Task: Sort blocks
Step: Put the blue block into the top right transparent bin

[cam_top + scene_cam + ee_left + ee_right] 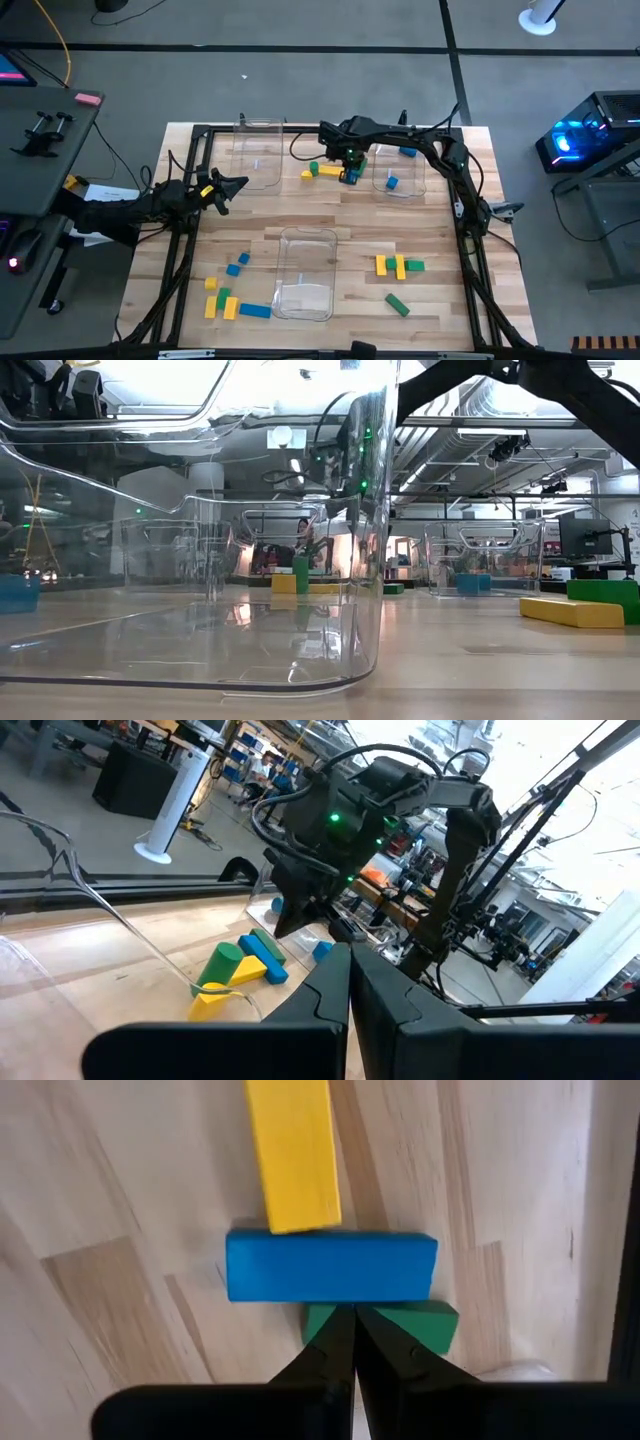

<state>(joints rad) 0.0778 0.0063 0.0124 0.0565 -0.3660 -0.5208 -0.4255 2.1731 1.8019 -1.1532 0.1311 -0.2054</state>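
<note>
At the table's far middle lies a small cluster of blocks: a yellow bar [292, 1155], a blue bar [330, 1265] across its end, and a green block [425, 1325] beside the blue one. My right gripper [352, 1312] [350, 170] points down over this cluster, shut with nothing between its fingers; the tips stand over the seam between the blue bar and the green block. My left gripper [243, 183] [350, 960] waits shut at the table's left, held level above the wood. More blocks [225, 295] lie near left, others [398, 265] near right. My right gripper's shut fingertips [338, 1330] point down from above at the blue bar's long edge [345, 1298], where the green block adjoins it. I cannot tell whether they touch either block. Both blocks lie flat on the table.
Three clear bins stand on the table: one far left [258, 150], one far right [400, 175] holding blue blocks, one near middle [305, 275]. A lone green block [397, 304] lies near right. Dark frame bars [185, 200] run along the table's left and right sides.
</note>
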